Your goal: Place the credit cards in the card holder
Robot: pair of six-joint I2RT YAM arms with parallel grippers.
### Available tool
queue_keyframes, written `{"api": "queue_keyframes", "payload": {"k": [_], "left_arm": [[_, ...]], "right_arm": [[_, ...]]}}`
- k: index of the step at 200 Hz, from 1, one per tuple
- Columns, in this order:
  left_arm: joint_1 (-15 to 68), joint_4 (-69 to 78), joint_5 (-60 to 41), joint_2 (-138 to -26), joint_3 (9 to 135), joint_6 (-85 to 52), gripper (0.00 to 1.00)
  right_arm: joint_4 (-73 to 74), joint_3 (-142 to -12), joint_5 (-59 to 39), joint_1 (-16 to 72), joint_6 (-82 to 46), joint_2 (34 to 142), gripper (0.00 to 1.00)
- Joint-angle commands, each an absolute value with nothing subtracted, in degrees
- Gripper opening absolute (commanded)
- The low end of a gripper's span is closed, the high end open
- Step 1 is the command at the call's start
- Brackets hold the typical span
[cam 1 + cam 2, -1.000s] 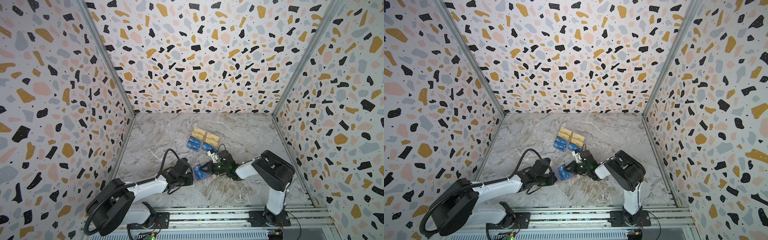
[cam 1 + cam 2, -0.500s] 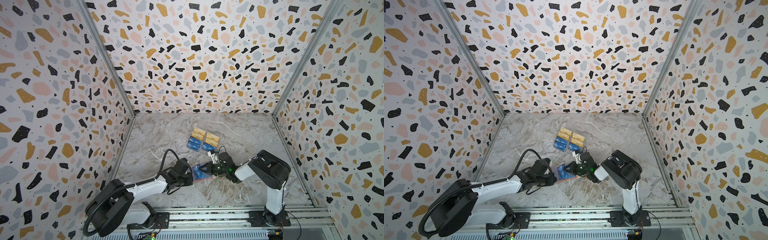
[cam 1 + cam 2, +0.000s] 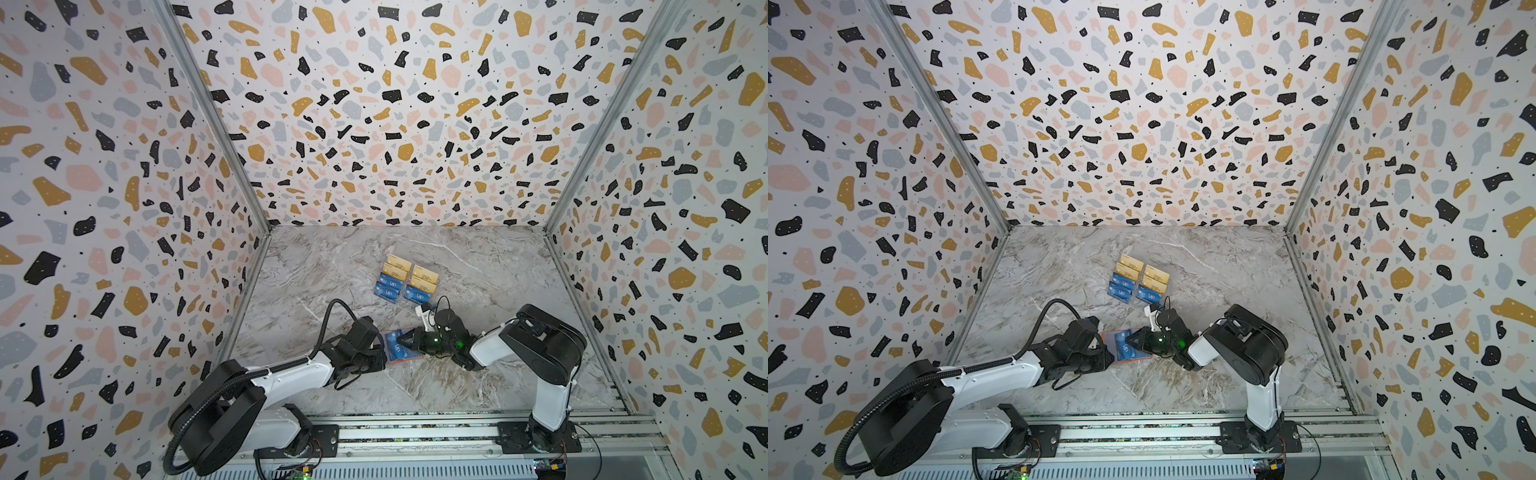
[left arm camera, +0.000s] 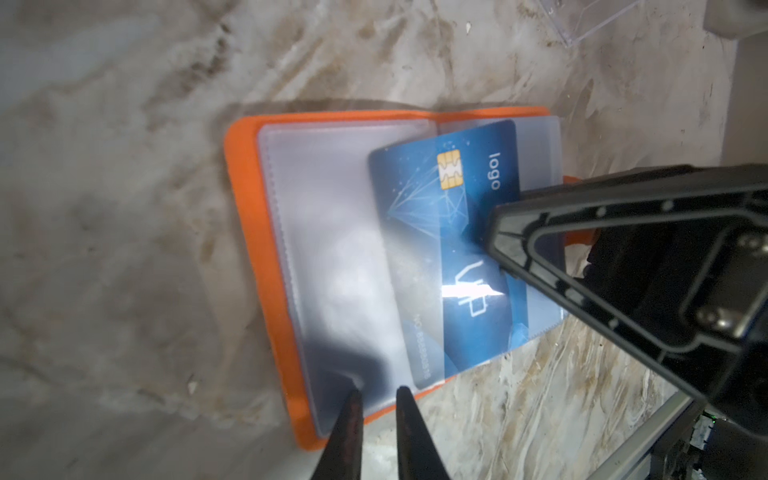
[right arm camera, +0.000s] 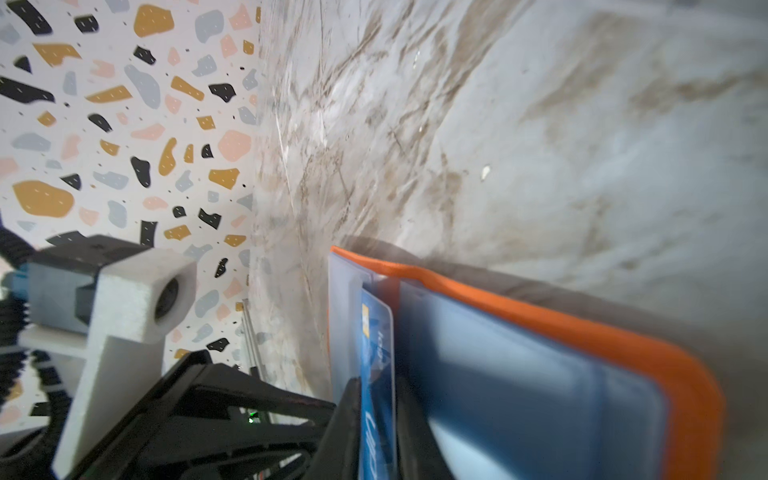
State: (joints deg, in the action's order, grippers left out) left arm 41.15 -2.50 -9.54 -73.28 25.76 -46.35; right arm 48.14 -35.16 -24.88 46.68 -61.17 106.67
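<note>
Card holder (image 4: 249, 208): orange, lies open and flat on the marble table (image 3: 478, 270), with its clear sleeves facing up. In both top views it sits between the two grippers, on the robot's side of the clear rack (image 4: 590, 16).
Blue card (image 4: 436, 199): printed "VIP", chip side up, lies on the open holder. One long part is hazy under a clear sleeve, the rest is bare.
Right gripper (image 5: 376, 386): jaws narrow, one on each side of the blue card's edge. Cannot tell whether they press on it.
Left gripper (image 4: 376, 392): jaws a narrow slit apart, tips at the sleeve edge of the holder. Cannot tell whether there is a grip.
Other credit cards (image 3: 390, 286): gold and blue, in two columns on the rack, gold ones towards the back wall, well clear of both grippers.
</note>
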Motion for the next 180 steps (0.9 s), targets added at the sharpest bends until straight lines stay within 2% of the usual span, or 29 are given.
{"api": "queue_keyframes", "payload": {"k": [1, 71, 91, 160, 180], "left_arm": [[40.79, -2.44, -7.88, -71.66, 26.49, -47.28, 0.21], [39.56, -3.40, -3.63, -70.03, 26.98, -46.57, 0.20], [39.38, -1.83, -3.90, -71.11, 27.16, -46.33, 0.19], [39.37, 0.16, -5.50, -71.82, 25.60, -46.31, 0.15], [39.37, 0.95, -6.35, -71.70, 25.07, -46.54, 0.14]], "right_arm": [[37.01, -37.69, -21.59, 47.50, -56.46, 102.73, 0.28], [18.44, -43.56, -14.14, 49.72, -49.19, 97.82, 0.45], [18.32, -42.90, -13.49, 50.01, -49.38, 96.47, 0.49], [14.83, -45.33, -17.66, 51.54, -50.40, 97.62, 0.50], [14.82, -46.17, -18.18, 52.11, -51.76, 97.97, 0.47]]}}
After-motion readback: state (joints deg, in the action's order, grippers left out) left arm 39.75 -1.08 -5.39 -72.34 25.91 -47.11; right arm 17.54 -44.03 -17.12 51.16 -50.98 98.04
